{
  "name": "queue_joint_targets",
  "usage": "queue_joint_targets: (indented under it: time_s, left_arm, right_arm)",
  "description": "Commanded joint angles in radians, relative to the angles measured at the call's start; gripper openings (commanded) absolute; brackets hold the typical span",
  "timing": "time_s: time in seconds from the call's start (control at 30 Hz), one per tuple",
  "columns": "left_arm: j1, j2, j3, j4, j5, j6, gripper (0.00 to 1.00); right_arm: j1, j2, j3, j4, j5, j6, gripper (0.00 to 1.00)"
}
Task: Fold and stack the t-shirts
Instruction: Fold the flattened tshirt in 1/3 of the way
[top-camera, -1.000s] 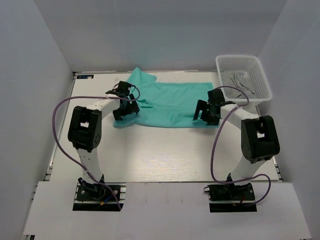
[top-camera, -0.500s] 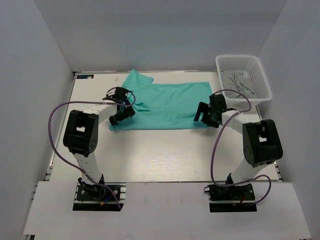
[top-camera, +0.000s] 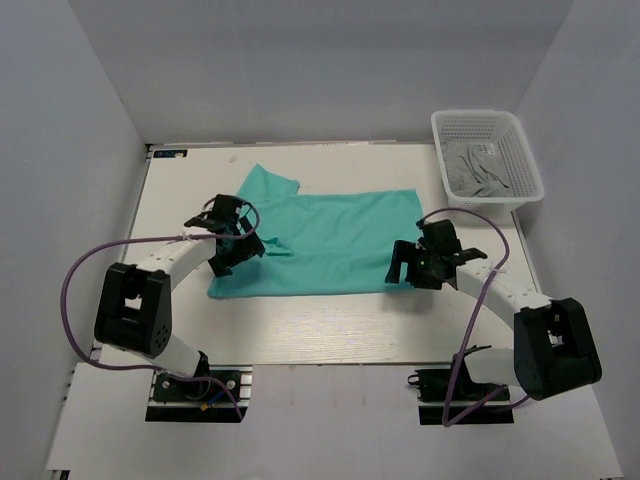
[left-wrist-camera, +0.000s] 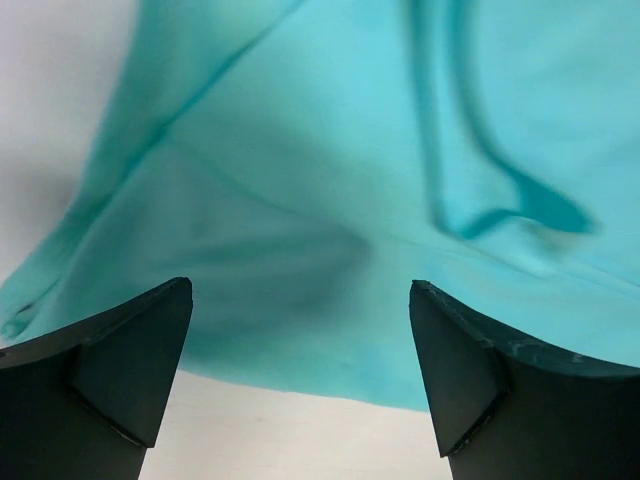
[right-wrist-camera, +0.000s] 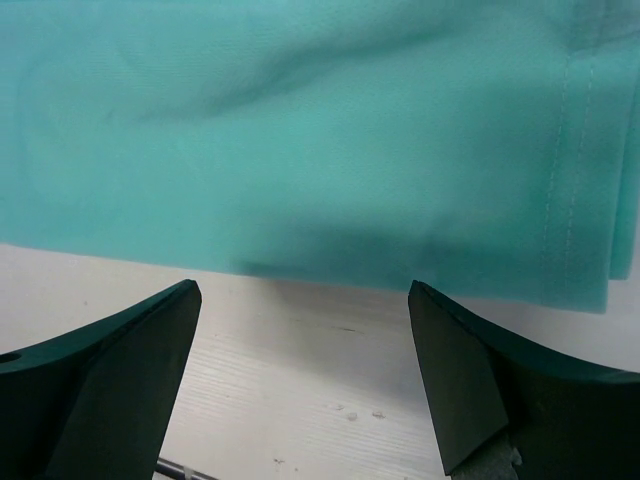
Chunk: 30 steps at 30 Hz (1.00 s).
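Note:
The teal-green t-shirt (top-camera: 330, 240) lies folded in half lengthwise across the middle of the table, one sleeve pointing to the far left. My left gripper (top-camera: 232, 255) is over its near-left part. In the left wrist view the gripper (left-wrist-camera: 300, 287) is wide open and empty, with the shirt (left-wrist-camera: 350, 150) and its near hem under the fingertips. My right gripper (top-camera: 405, 268) is at the shirt's near-right corner. In the right wrist view the gripper (right-wrist-camera: 303, 288) is wide open and empty, with the shirt's (right-wrist-camera: 300, 130) hem just beyond the fingertips.
A white mesh basket (top-camera: 520, 150) stands at the far right corner with grey cloth (top-camera: 478, 170) in it. Grey walls close in the table on three sides. Purple cables loop beside both arms.
The shirt has slid toward the near edge of the table. Both grippers have moved nearer with it and have drawn back toward their bases.

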Motion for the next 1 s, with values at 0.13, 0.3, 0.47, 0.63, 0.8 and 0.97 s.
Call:
queue_joint_targets:
  time_s: [0.13, 0.3, 0.47, 0.63, 0.8, 0.97]
  left_arm:
    - [-0.032, -0.014, 0.086, 0.126, 0.166, 0.065, 1.0]
    - [-0.069, 0.079, 0.129, 0.144, 0.221, 0.09, 1.0]
    - [-0.104, 0.173, 0.181, 0.167, 0.257, 0.114, 1.0]
    - [-0.115, 0.22, 0.247, 0.187, 0.266, 0.124, 1.0]
    - [-0.115, 0.271, 0.347, 0.178, 0.222, 0.143, 1.0]
    - [-0.115, 0.371, 0.452, 0.178, 0.183, 0.162, 1.0]
  right_arm:
    - [0.005, -0.026, 0.15, -0.067, 0.021, -0.048, 0.9]
    - [0.003, 0.025, 0.195, -0.065, 0.054, -0.037, 0.9]
    - [-0.002, 0.066, 0.213, -0.056, 0.041, -0.037, 0.9]
    - [0.001, 0.074, 0.206, -0.05, 0.045, -0.034, 0.9]
    - [0.0, 0.089, 0.21, -0.056, 0.054, -0.036, 0.9]
    - [-0.005, 0.086, 0.23, -0.103, 0.143, -0.037, 0.9]
